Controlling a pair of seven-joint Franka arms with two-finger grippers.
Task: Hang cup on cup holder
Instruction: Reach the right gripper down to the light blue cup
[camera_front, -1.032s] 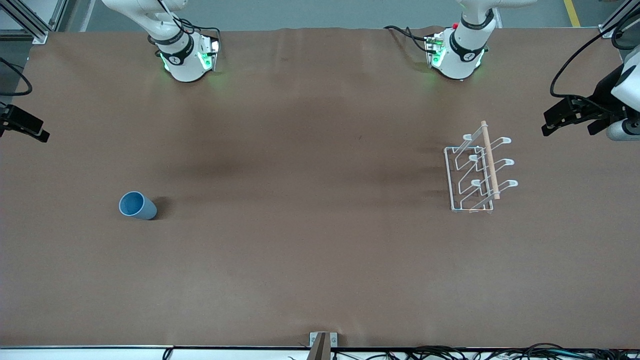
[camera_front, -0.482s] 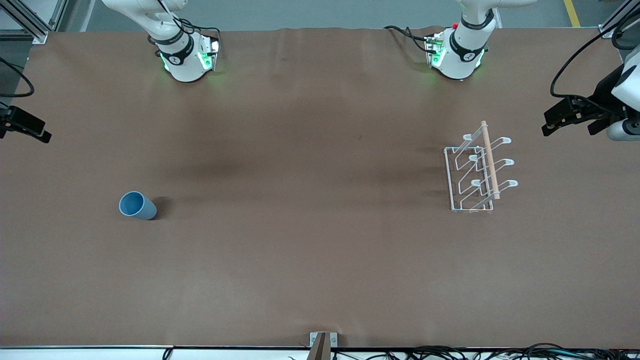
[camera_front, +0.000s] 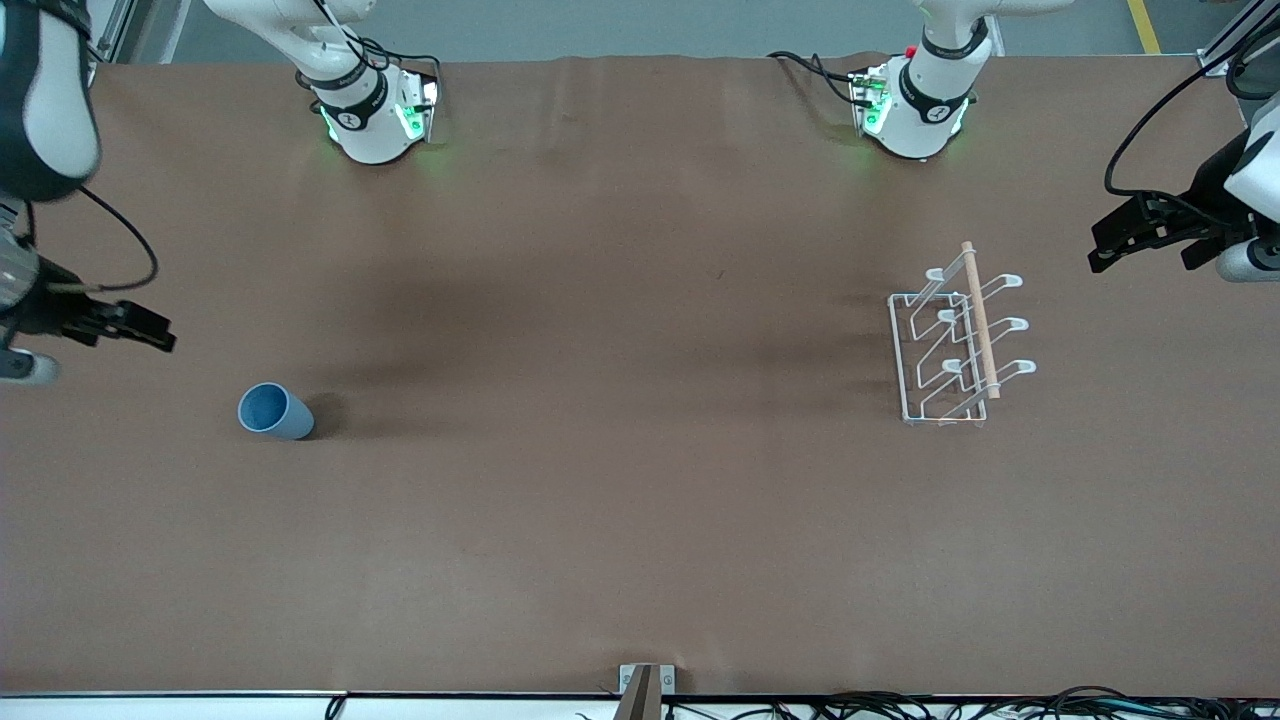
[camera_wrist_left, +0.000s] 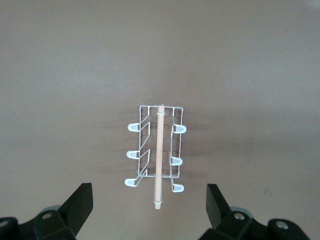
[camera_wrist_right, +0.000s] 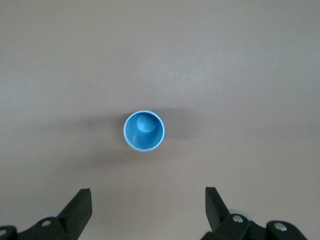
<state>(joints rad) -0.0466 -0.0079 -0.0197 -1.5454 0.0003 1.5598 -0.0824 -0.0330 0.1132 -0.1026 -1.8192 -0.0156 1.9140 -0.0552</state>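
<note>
Brown cloth: covers the whole table (camera_front: 620, 520), matte and lightly creased, running under both arm bases along its robot edge.
Left arm: its white base stands at its own end of the table; the arm reaches in over the table's end and waits there.
Right arm: its white base stands at the other end; the arm comes in over the table's edge at that end.
Cup holder (camera_front: 955, 340): white wire rack on a rectangular base, standing on the cloth toward the left arm's end of the table, nearer to the front camera than the left arm's base. Loop-tipped prongs angle out to both sides, and a light wooden dowel (camera_front: 980, 320) runs along its top. Nothing hangs on it. In the left wrist view the cup holder (camera_wrist_left: 156, 150) sits centred between the finger tips, well below them.
Left gripper (camera_front: 1140, 235): up in the air over the table's end, beside the cup holder, released, fingers (camera_wrist_left: 80, 202) spread wide and empty.
Right gripper (camera_front: 125, 328): over the cloth near the cup, released, fingers (camera_wrist_right: 80, 205) spread wide and empty.
Cup (camera_front: 272, 411): small, light blue, upright on the cloth toward the right arm's end, well apart from the cup holder; its darker blue inside shows in the right wrist view (camera_wrist_right: 144, 130), untouched.
</note>
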